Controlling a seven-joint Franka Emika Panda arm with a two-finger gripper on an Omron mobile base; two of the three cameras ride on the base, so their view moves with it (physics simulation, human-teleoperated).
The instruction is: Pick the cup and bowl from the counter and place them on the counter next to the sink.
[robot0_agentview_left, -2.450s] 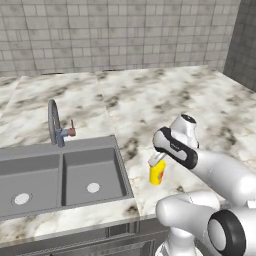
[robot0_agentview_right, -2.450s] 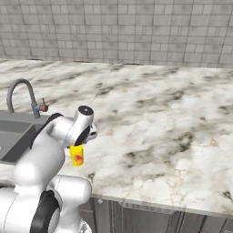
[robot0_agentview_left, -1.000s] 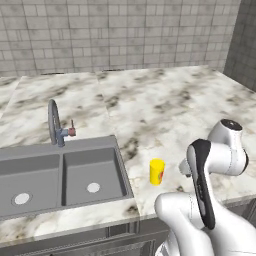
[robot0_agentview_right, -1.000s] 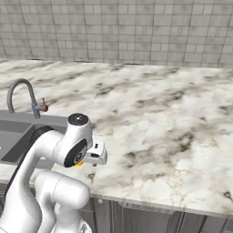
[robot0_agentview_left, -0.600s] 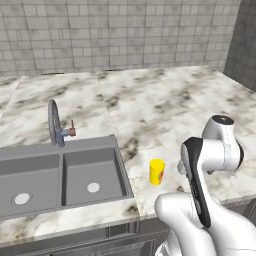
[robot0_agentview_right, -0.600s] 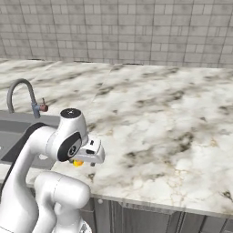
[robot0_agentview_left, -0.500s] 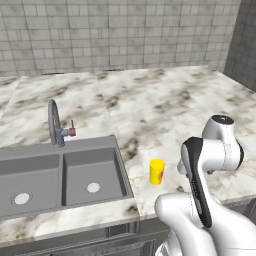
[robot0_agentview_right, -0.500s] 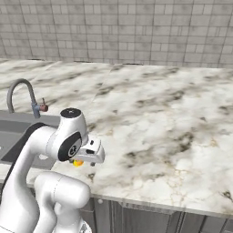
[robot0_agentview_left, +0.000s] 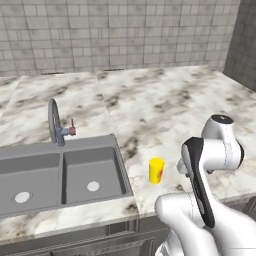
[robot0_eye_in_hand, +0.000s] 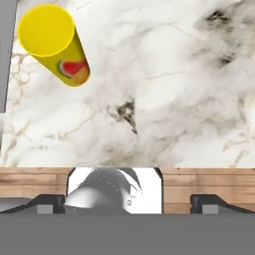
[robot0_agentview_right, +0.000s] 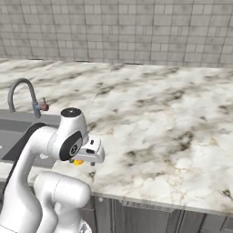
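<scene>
Arm folded back low over the counter (robot0_agentview_left: 165, 105) front edge, pincer (robot0_eye_in_hand: 127, 201) spread wide and empty. The cup (robot0_agentview_left: 156, 170) stands upright just right of the sink (robot0_agentview_left: 60, 172), apart from it.

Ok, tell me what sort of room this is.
Very likely a kitchen, a rendered one: a grey double-basin sink with a curved faucet, a marble counter over cabinets, and a tiled wall behind.
</scene>
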